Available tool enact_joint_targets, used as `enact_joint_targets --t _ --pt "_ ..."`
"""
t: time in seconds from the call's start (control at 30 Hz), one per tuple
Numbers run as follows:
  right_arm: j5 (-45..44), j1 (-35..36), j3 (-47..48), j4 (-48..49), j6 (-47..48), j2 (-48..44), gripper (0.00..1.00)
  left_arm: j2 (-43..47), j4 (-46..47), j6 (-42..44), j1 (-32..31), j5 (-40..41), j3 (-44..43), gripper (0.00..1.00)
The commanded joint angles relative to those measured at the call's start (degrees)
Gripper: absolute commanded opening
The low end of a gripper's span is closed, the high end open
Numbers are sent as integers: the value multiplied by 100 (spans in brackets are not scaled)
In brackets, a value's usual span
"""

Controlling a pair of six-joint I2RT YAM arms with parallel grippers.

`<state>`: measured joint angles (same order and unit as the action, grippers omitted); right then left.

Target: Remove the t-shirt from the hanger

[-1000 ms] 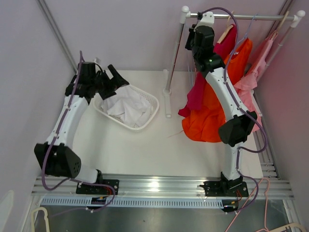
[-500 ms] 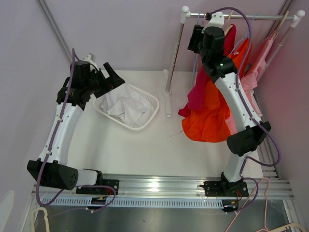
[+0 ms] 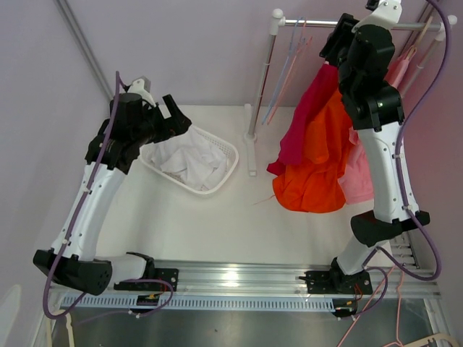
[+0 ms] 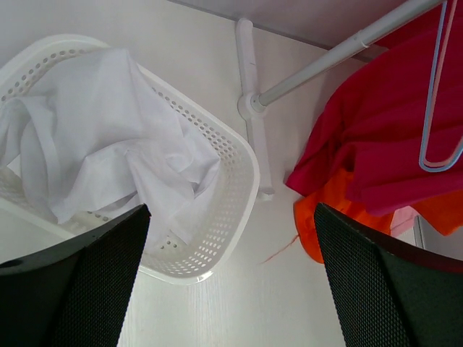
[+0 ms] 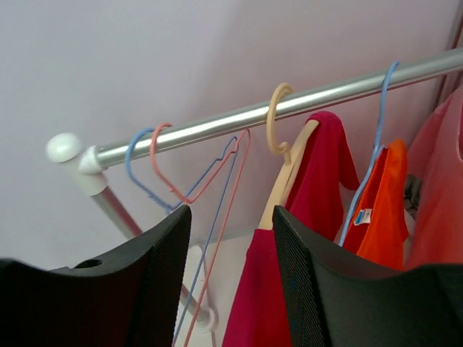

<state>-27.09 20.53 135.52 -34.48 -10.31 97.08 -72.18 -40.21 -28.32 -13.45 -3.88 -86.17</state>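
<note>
A crimson t-shirt (image 3: 304, 123) hangs on a beige wooden hanger (image 5: 284, 173) hooked over the steel rail (image 5: 217, 123). The hanger's left shoulder is bare, and the shirt (image 5: 318, 217) drapes from its right side. My right gripper (image 5: 231, 275) is open and empty, just below and in front of that hanger; in the top view it (image 3: 334, 40) sits up at the rail. My left gripper (image 3: 168, 116) is open and empty above the left side of the basket. It faces the crimson shirt (image 4: 383, 130) from afar.
An orange shirt (image 5: 380, 210) on a blue hanger and a pink shirt (image 5: 441, 188) hang to the right. Empty blue and pink wire hangers (image 5: 188, 181) hang at the rail's left end. A white basket (image 3: 224, 170) holds white cloth (image 4: 108, 144). The rack's foot (image 4: 249, 108) stands beside it.
My right arm has risen and swung right along the rail, uncovering the crimson shirt and the empty hangers. My left arm has lifted slightly by the basket.
</note>
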Motion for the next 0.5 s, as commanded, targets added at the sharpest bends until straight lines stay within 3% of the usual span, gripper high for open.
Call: enact_joint_targets --t 0.0,0.2,0.47 --pt "-324 -146 176 -594 -32 486 53 213 163 326 -280 351 -215 100" --pt "660 -717 835 -903 -586 1198 51 301 92 485 -404 581 -225 99" --pt "635 -928 1037 -384 -587 1779 48 661 583 608 -483 792 223 99"
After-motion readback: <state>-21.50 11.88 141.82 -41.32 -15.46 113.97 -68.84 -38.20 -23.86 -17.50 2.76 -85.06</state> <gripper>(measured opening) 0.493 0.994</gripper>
